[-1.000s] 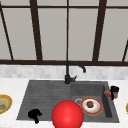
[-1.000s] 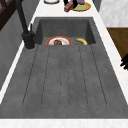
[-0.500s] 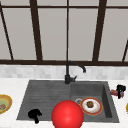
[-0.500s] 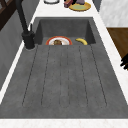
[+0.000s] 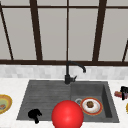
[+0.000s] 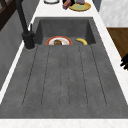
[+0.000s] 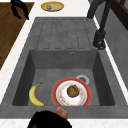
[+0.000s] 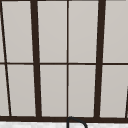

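Black, and hovering at the front edge of the sink's drainboard, the left hand [image 5: 34,115] had its fingers curled downward and held nothing; the right side view showed it [image 7: 18,7] in the air over the wooden floor, just off the counter's front edge. The right hand [image 5: 123,92] was over the white counter to the right of the basin, touching or gripping a small reddish item [image 5: 118,94]; whether its fingers closed round that item could not be told. In the right side view the same hand [image 7: 50,120] sat at the near edge with the reddish item [image 7: 61,112] just beyond it.

In the basin [image 7: 62,60] lay a red-rimmed plate [image 7: 71,93] carrying a brown round food piece [image 7: 73,90], near the drain. A banana [image 7: 35,95] lay beside the plate, apart from it. A red ball [image 5: 67,115] covered the sink's front edge in the front view. The black faucet [image 5: 71,72] stood behind the sink. A yellow bowl [image 5: 3,103] sat on the counter left of the drainboard.
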Controlling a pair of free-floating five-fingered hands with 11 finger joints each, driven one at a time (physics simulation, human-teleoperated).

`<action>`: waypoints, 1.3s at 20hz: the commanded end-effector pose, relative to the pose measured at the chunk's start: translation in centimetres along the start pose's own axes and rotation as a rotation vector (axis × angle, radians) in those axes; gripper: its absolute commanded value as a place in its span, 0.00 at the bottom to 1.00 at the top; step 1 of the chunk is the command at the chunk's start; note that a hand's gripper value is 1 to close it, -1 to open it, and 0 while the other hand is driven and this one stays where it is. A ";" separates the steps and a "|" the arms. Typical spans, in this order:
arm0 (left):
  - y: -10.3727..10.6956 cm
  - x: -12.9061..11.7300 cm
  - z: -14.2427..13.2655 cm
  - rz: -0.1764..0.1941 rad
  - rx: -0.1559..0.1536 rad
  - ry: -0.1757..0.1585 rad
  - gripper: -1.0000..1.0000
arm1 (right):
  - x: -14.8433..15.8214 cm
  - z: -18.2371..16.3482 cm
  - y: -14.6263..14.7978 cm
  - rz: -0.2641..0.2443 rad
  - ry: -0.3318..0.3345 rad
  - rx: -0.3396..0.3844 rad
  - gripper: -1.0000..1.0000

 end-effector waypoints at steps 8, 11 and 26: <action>0.0 0.0 0.0 0.000 0.000 0.000 0.50 | -1.6 -6.5 5.6 0.101 -0.045 -0.019 1.00; 0.0 0.0 0.0 0.000 0.000 0.000 0.50 | -2.2 -7.7 5.8 0.101 -0.075 -0.007 1.00; 0.0 0.0 0.0 0.000 0.000 0.000 0.50 | -2.7 -6.2 2.5 -0.017 -0.097 0.144 0.00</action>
